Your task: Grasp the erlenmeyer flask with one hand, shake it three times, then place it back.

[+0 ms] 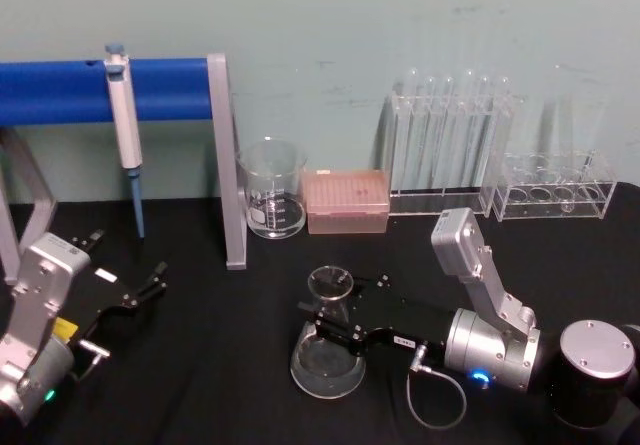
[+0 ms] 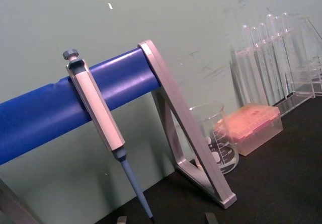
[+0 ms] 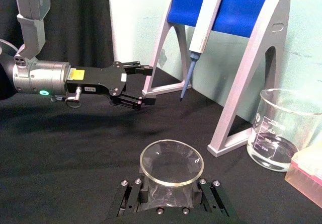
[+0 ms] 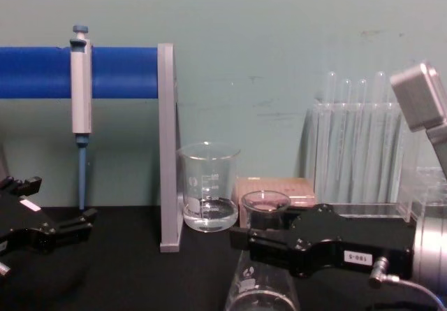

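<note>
The erlenmeyer flask (image 1: 326, 367) stands near the front of the black counter (image 1: 220, 365), in front of the beaker (image 1: 272, 193) and the pink tip box (image 1: 346, 200), with its wide base apparently down on the counter. It is thin clear glass, so I judge it rigid, smooth and slippery, and easily cracked by a hard squeeze or a knock against the counter. It seems to hold only a shallow pool of clear liquid, so it should be light, with most of its weight low in the cone. Shaking will make that liquid slosh and tug a little at the grip. The narrow neck just under the flared rim is the sensible place to hold it (the rim gives a lip that keeps the glass from sliding down through a grip).

The right gripper (image 1: 328, 320) reaches in from the right, level with that neck. Its fingers (image 3: 132, 196) sit one on each side of the neck, drawn in close against the glass under the rim, so they look clamped on the flask. How hard they press I cannot tell. The left gripper (image 3: 148, 85) hovers low over the left of the counter, well apart from the flask, its fingers spread and holding nothing.
</note>
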Robot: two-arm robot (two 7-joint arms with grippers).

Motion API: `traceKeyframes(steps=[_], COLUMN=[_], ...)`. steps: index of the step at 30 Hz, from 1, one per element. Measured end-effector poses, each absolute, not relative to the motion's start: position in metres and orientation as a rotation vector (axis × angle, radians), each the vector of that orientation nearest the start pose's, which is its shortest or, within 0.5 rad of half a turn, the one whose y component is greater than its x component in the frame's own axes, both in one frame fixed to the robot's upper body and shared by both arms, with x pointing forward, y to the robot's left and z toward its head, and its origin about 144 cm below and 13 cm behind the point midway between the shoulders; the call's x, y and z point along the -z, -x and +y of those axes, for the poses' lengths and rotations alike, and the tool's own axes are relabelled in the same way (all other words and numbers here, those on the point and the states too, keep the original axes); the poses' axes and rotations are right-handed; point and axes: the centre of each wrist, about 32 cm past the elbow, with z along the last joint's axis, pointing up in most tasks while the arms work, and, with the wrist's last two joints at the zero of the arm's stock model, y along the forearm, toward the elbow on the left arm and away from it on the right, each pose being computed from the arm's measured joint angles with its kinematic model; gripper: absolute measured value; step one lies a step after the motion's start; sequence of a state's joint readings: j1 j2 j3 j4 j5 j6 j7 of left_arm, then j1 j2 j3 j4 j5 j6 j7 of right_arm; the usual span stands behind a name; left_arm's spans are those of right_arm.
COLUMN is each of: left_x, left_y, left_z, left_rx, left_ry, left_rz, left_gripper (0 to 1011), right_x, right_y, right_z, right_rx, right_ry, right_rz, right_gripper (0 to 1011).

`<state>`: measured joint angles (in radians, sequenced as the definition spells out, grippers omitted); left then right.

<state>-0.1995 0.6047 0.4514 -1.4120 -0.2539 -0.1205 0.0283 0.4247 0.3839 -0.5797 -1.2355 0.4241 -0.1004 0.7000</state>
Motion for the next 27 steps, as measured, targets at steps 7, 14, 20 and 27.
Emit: traceKeyframes(steps=[7, 14, 20, 27], left_x=[-1.140, -1.140, -1.140, -1.140], left_y=[-0.489, -0.489, -0.489, -0.489], left_z=[0.310, 0.310, 0.310, 0.310], left_rx=[-1.248, -1.248, -1.248, -1.248], left_ry=[-0.305, -0.304, -0.304, -0.304], left_rz=[-0.285, -0.285, -0.285, -0.285], left_gripper=[1001, 1001, 1001, 1001], right_x=[-1.150, -1.151, -1.155, -1.163], right_y=[-0.546, -0.546, -0.548, -0.550], right_z=[-0.222, -0.222, -0.221, -0.218], right_rx=[0.489, 0.488, 0.477, 0.466], right_ry=[0.113, 0.114, 0.094, 0.064], right_rz=[-0.045, -0.045, -0.045, -0.054], right_gripper=[450, 450, 450, 450])
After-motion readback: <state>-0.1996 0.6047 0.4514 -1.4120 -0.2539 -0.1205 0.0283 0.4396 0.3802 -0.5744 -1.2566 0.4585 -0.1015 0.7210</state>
